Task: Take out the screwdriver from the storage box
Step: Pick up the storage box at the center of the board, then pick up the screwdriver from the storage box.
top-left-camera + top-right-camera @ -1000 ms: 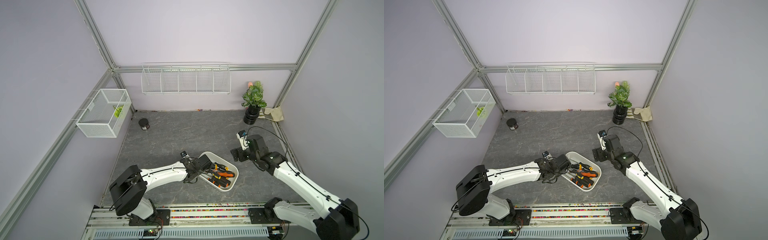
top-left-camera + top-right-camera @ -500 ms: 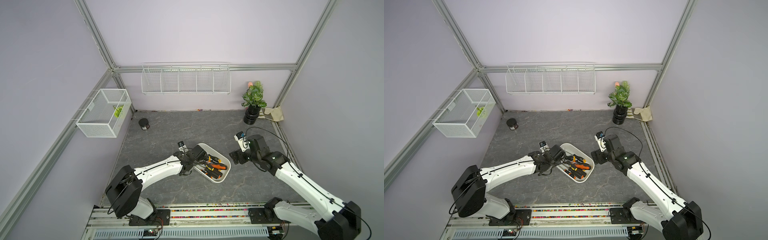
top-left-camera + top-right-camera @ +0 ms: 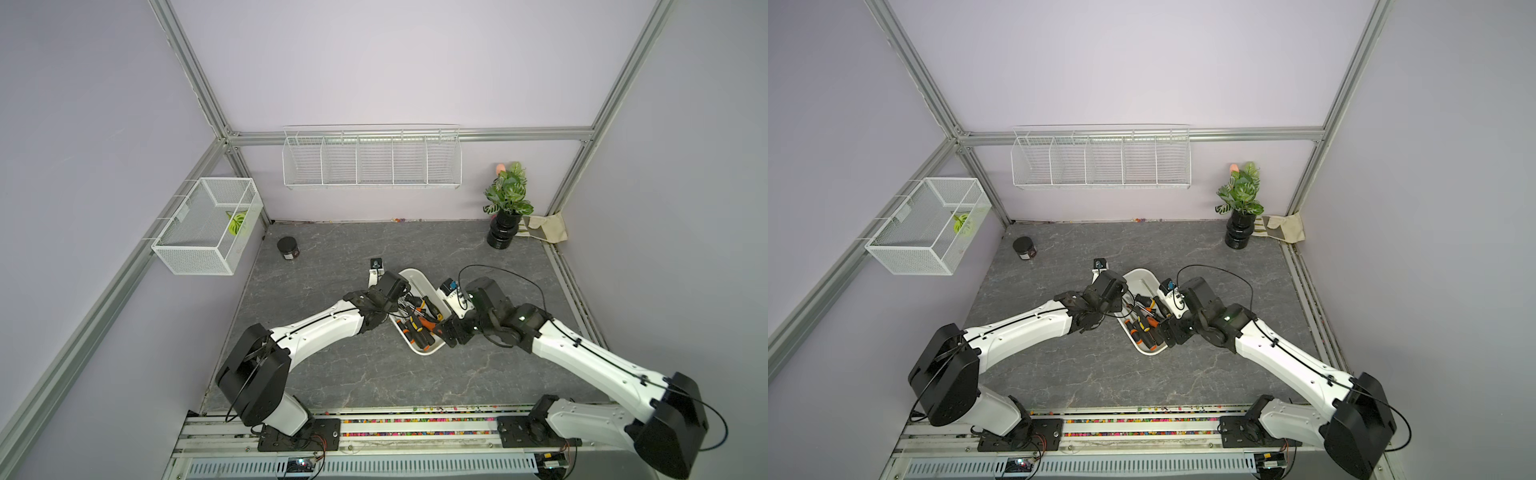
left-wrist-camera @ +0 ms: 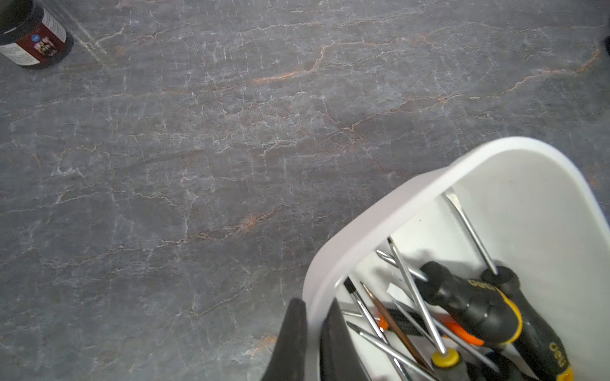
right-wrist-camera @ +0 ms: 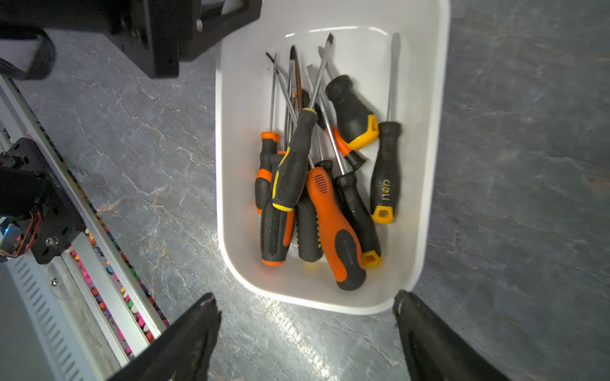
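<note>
- The storage box (image 3: 415, 277) has swung round! A second ago it slanted from 10 to 4 o'clock; now its long axis runs nearer 11 to 5 o'clock, and it has been drawn a little toward the far left, as both top views show (image 3: 1138, 276)
- The right gripper (image 3: 446, 332) has come in too, dropping from the box's 2 o'clock side to its 5 o'clock end
- The box is held up over the middle of the grey table (image 3: 332, 365), right between the two arms
- The left gripper (image 4: 313, 311) reaches in from 8 o'clock and is clenched on the box's long 9 o'clock wall, one of its fingers (image 4: 292, 330) outside the rim and one inside
- The right gripper's fingers (image 5: 194, 330) are spread wide and grasp nothing; in the right wrist view they flank the box's rounded near end
- The screwdrivers (image 5: 307, 158) lie heaped inside the box, shafts toward the 11 o'clock end and handles toward 5 o'clock
- An orange-handled screwdriver (image 5: 330, 214) lies among that heap
- None of the tools is out of the box
- Out at 10 o'clock stands a black jar (image 3: 288, 248), and at 2 o'clock a potted plant (image 3: 508, 208), both well apart from the action
</note>
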Motion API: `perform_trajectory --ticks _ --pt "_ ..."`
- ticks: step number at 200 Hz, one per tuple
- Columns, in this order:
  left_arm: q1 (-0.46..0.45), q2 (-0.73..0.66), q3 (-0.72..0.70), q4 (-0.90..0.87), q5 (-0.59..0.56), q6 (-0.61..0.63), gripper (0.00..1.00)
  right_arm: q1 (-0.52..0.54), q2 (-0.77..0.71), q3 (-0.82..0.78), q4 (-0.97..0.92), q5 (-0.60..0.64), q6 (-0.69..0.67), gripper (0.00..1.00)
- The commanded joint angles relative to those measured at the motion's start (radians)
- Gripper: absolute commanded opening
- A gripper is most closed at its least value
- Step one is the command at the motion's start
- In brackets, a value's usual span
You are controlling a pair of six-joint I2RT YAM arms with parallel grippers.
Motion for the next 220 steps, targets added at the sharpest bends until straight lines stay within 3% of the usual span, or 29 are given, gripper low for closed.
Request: perform_trajectory --ticks 1,30,131,220 --pt "0.006 0.012 0.049 0.092 -0.009 0.070 0.00 0.018 0.102 0.051 0.082 -0.040 0.044 0.82" --pt "0.007 0.024 0.046 0.101 0.017 0.057 0.00 0.020 0.243 0.122 0.087 -0.059 0.053 0.75" --pt "0.006 0.011 0.001 0.140 0.049 0.029 0.00 0.020 0.466 0.230 0.099 -0.053 0.066 0.53" --pt "0.009 0.001 -0.008 0.143 0.037 0.023 0.00 0.020 0.496 0.237 0.057 0.023 0.054 0.34"
